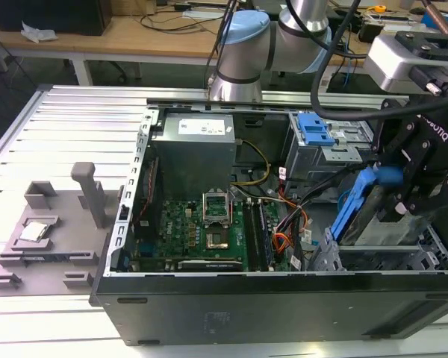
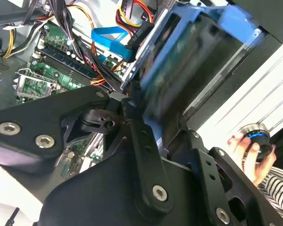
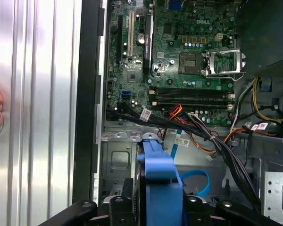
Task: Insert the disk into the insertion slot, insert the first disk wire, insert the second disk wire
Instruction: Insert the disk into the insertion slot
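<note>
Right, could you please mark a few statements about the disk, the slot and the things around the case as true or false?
1. The hand grips the disk, which is tilted. True.
2. The disk lies flat inside the insertion slot. False: it is held tilted over the slot, not lying flat in it.
3. The computer case is open, with the motherboard showing. True.
4. The grey fixture lies at the exterior view's right of the case. False: it lies at the exterior view's left of the case, on the table.
</note>
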You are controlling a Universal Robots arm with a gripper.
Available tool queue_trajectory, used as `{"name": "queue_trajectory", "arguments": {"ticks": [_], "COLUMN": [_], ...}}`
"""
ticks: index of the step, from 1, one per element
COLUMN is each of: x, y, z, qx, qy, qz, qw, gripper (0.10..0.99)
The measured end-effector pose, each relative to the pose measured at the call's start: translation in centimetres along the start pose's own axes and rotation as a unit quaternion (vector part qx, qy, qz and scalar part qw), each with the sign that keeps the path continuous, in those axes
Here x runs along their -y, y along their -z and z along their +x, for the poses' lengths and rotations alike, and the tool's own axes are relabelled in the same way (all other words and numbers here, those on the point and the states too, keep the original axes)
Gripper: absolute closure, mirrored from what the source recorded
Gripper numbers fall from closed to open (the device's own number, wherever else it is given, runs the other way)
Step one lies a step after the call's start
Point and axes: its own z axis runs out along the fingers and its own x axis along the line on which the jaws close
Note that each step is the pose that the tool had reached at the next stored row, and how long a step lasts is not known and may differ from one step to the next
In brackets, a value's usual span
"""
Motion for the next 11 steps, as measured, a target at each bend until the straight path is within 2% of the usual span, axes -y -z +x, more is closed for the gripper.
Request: {"name": "queue_trajectory", "arguments": {"ticks": [5,7,8,9,11], "x": [0.00,0.00,0.00,0.00,0.00], "y": [-0.01,-0.01,-0.01,-0.02,-0.03], "z": [0.00,0.00,0.00,0.00,0.00], "qx": [0.0000,-0.0001,0.0000,0.0000,0.0000], "qy": [0.000,0.000,0.000,0.000,0.000], "qz": [0.0000,0.0000,0.0000,0.0000,0.0000], "qw": [1.0000,1.0000,1.0000,1.0000,1.0000], "gripper": [0.663,0.792,0.914,0.973,0.980]}}
